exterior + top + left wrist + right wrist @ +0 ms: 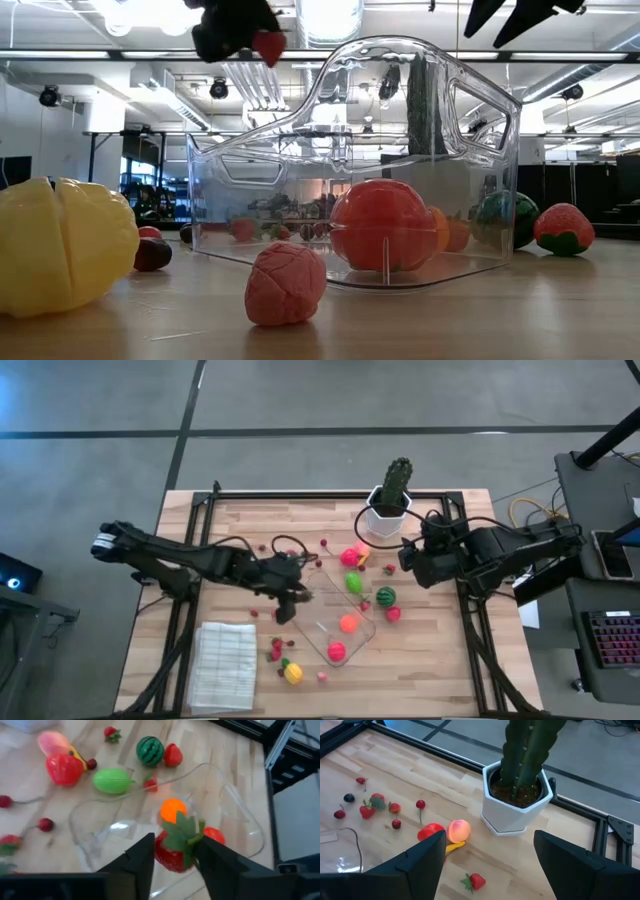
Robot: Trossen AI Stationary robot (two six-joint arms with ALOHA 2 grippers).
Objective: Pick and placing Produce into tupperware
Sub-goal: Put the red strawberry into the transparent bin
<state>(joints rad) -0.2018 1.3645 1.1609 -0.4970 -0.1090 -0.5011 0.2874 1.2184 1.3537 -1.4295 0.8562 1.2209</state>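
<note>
Toy strawberry pinched in left gripper, raised above clear tupperware at table centre. Orange ball inside. Right gripper spread wide, idle near potted cactus.

You had no writing, label, brand, number or sign to read in any of the four views; nothing on the bench or in the room behind it carried legible text.
</note>
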